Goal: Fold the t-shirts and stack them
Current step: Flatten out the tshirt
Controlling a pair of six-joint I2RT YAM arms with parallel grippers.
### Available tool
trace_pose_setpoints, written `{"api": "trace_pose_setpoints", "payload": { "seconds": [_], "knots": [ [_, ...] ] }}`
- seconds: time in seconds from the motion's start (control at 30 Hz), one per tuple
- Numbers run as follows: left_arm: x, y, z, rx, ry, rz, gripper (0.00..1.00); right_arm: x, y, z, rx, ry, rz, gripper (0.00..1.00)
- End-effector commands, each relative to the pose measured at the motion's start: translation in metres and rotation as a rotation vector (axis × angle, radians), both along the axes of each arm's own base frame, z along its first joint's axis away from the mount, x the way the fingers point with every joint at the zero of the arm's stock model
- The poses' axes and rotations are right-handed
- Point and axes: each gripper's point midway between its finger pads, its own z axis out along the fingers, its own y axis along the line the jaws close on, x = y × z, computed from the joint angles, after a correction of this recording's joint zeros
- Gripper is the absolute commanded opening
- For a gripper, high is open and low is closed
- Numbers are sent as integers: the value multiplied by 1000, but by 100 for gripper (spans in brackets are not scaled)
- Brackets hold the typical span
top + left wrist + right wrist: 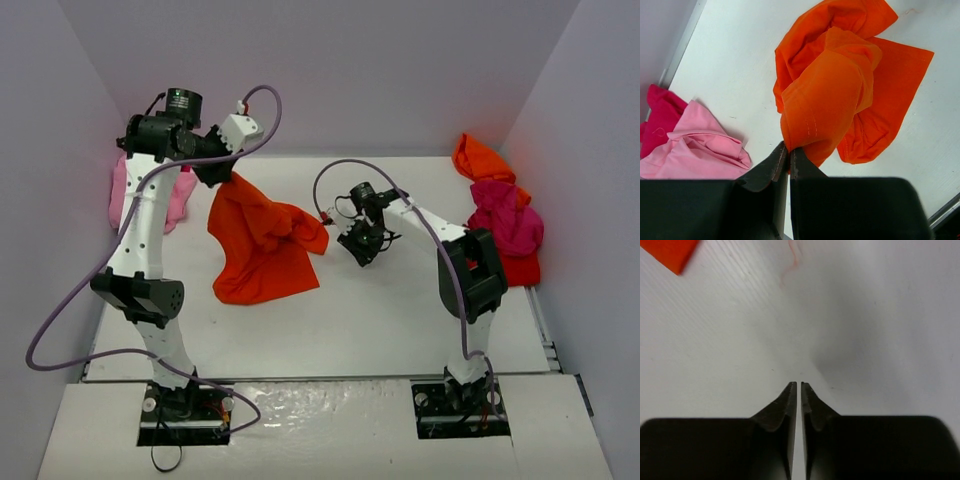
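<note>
My left gripper (228, 172) (789, 148) is shut on an edge of the orange-red t-shirt (262, 245) (830, 90). It holds that edge up at the back left, and the rest hangs crumpled down to the table. My right gripper (362, 248) (798, 385) hovers just right of this shirt, pointing down at bare table. Its jaws stand almost together with only a thin slit and nothing between them. A corner of the orange-red t-shirt (670, 252) shows at the top left of the right wrist view.
A light pink t-shirt (180, 195) (695, 145) lies by the left wall, with a magenta one (657, 120) beside it. At the right wall an orange t-shirt (480, 160), a magenta one (505, 220) and a red one (520, 268) lie heaped. A loose red thread (790, 260) lies on the table.
</note>
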Motion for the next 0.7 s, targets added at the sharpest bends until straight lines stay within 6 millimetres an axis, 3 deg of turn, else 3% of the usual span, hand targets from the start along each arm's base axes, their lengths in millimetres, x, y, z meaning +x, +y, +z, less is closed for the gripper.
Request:
{"api": "trace_pose_setpoints", "payload": {
  "seconds": [0.0, 0.27, 0.4, 0.67],
  "knots": [
    [-46, 9, -28, 29, 251, 19, 0, 2, 46, 70, 76, -187, 153, 0],
    [-25, 12, -44, -17, 297, 47, 0, -38, 108, 84, 102, -182, 338, 0],
    [-17, 10, -43, -38, 295, 50, 0, -48, 135, 62, 85, -142, 381, 0],
    [-14, 11, -50, -47, 317, 51, 0, -41, 178, 19, 71, -76, 398, 0]
  ]
}}
